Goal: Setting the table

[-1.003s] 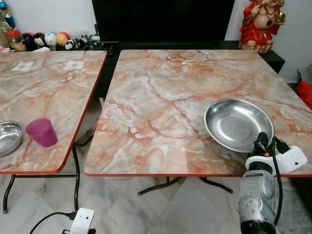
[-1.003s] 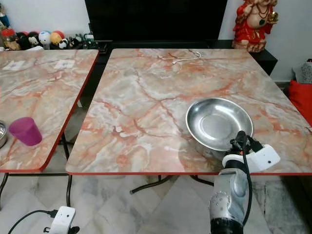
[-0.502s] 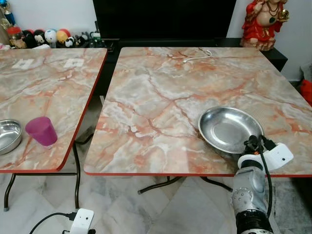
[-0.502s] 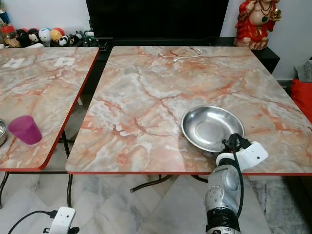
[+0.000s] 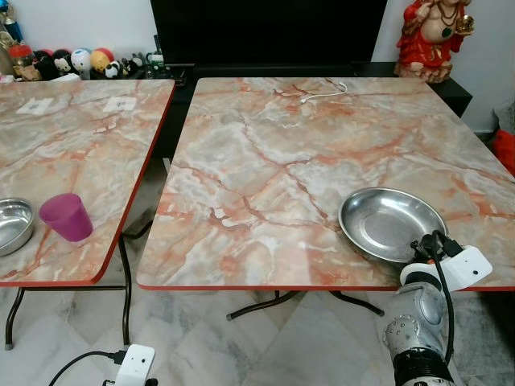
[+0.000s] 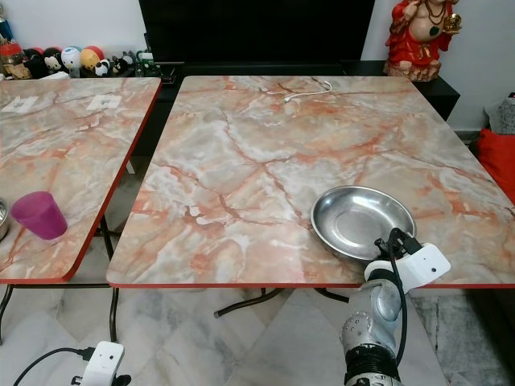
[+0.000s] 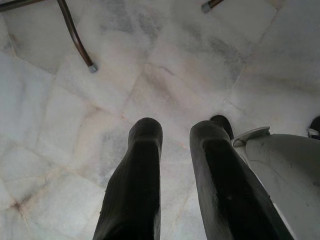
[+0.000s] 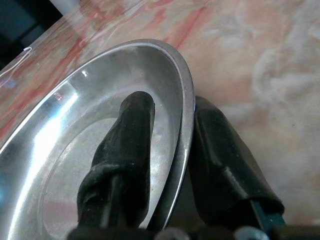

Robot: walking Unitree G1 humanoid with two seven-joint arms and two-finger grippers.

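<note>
Gripping the near rim of the steel plate (image 5: 392, 223), the right gripper (image 8: 167, 150) has one finger inside the dish and the other outside and under the rim, so the fingers are closed on the metal edge. The steel plate sits on the near right part of the marble-pattern table (image 5: 265, 153), close to its red front edge, with the right arm rising from below that edge. It appears to lie flat or nearly flat on the tabletop; the pictures do not settle whether the gripped side is fully down.

The left gripper (image 7: 175, 150) hangs idle over the tiled floor (image 7: 60, 125), its fingers parted with nothing between them.

On the second table (image 5: 80, 145) to the left stand a magenta cup (image 5: 66, 216) and a steel bowl (image 5: 14, 225), well apart from the plate. A white cable (image 5: 322, 93) lies at the far end of the main table.

Hazards from this state:
- Release too near the table edge: a plate overhanging the edge could tip off.
- Withdrawal with the lower finger trapped under the rim could drag or flip the plate.
- The thin, smooth rim offers little contact; any lift may let it slip or swing.
</note>
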